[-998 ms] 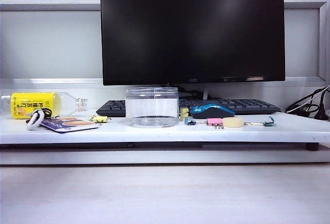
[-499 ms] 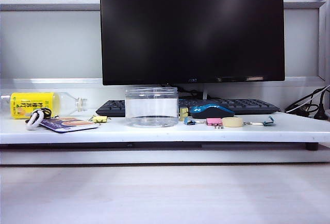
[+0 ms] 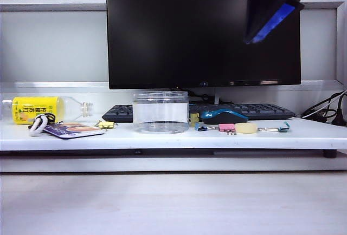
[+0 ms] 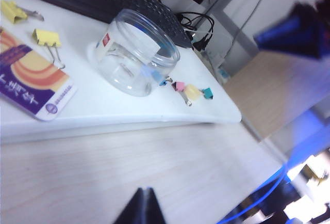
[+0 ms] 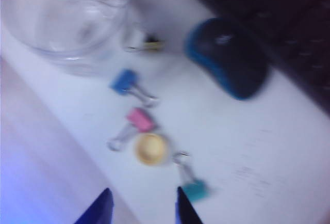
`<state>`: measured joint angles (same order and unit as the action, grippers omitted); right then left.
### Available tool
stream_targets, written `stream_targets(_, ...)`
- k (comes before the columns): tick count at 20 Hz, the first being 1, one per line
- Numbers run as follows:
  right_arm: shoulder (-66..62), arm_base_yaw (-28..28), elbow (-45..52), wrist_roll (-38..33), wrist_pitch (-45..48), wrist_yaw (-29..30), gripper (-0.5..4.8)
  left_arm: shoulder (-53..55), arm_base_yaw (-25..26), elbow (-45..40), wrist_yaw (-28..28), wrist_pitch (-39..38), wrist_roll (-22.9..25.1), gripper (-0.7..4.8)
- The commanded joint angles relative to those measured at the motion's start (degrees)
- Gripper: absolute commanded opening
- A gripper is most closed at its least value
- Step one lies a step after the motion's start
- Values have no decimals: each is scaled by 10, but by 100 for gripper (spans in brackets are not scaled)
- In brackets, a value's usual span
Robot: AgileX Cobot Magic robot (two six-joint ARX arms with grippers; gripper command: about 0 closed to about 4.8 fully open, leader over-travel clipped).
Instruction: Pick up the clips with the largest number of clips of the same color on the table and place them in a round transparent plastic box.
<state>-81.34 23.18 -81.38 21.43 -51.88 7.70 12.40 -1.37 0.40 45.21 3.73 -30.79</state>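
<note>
The round transparent plastic box [image 3: 160, 111] [image 4: 136, 53] [image 5: 67, 17] stands empty on the white shelf [image 3: 162, 139] in front of the monitor. One pale-yellow clip [image 3: 105, 124] [image 4: 46, 37] lies left of the box by the card. Another [image 3: 193, 118] [image 5: 152, 42] sits behind the box's right side, and a further one [image 4: 14, 11] lies near the keyboard. My right gripper [image 3: 255, 34] [image 5: 142, 208] hangs open high in front of the screen, above the coloured clips, holding nothing. My left gripper [image 4: 146, 192] is shut and empty over the wooden table, out of the exterior view.
Right of the box lie a blue clip [image 3: 199, 128], a pink clip [image 3: 226, 128], a round beige piece [image 3: 245, 128] and a teal clip [image 3: 283, 128]. Behind them are a blue-black mouse [image 3: 222, 116] and keyboard [image 3: 260, 109]. A yellow-labelled bottle [image 3: 38, 109] and card [image 3: 73, 131] lie left.
My right arm has swung in from the upper right corner and now hangs in front of the monitor. Nothing on the shelf has moved.
</note>
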Motion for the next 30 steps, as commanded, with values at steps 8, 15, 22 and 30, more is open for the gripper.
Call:
stream_targets(8,-109,2,-20,73,46,43,162,-3,-117,43,-47,123,59,130)
stream_targets(15,-113,2,-20,76,65,79,162,23,-157,215,-178,-87,247,130)
stream_targets(22,-124,2,-20,144,98,100,162,258,-158,336,-59,-153,287,160)
stream_targets(30,-133,2,-20,163,142,104,172,501,-344,561,-289,-316,498,161)
